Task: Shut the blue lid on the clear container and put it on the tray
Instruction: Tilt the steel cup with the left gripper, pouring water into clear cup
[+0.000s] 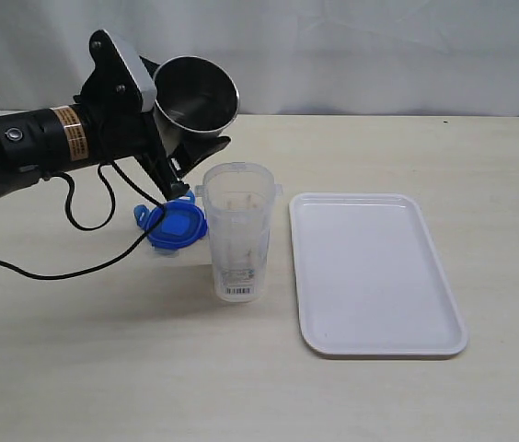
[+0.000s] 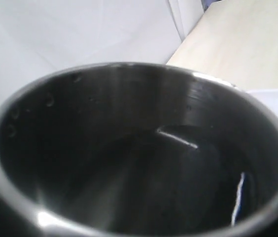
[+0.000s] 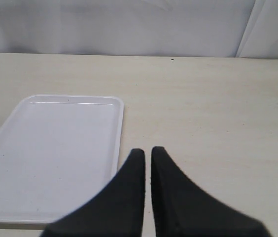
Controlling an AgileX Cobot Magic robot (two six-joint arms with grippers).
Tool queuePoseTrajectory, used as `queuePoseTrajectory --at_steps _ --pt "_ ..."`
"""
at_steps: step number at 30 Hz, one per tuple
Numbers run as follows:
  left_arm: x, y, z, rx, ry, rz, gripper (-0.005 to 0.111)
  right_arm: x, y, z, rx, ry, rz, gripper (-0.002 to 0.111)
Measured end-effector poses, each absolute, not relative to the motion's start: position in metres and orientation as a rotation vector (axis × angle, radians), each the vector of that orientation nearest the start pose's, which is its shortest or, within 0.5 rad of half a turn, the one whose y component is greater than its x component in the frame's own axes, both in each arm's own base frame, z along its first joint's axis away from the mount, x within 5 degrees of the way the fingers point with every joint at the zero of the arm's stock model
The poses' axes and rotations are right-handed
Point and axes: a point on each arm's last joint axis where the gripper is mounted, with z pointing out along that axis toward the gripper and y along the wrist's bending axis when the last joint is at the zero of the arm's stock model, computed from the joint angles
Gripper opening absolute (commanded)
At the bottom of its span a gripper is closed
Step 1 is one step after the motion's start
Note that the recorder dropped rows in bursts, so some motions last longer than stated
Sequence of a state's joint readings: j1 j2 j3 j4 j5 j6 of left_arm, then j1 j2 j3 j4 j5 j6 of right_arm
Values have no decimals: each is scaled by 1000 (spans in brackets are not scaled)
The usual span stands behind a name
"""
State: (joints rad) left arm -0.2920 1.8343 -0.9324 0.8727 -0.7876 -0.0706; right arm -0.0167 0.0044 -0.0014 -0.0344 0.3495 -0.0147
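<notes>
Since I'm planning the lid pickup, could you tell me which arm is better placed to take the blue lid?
Probably right: the right tool is shut and empty, while the left tool, though nearer the blue lid, holds the steel cup.

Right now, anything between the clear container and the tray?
Nothing visible. Only bare table separates the clear container from the tray, and the tray holds nothing. The blue lid lies on the container's far side, off that path.
</notes>
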Motion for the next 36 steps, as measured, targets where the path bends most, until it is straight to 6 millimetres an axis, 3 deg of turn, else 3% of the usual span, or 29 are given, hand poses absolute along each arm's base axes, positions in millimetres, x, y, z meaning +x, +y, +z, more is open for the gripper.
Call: queuePoseTrajectory --at_steps 14,36 --pt "343 -155 200 1246 1266 -151 0 54 -2 182 -20 1836 -56 5" --pt "343 -155 200 1300 1209 -87 0 54 -2 182 -20 1836 -56 5"
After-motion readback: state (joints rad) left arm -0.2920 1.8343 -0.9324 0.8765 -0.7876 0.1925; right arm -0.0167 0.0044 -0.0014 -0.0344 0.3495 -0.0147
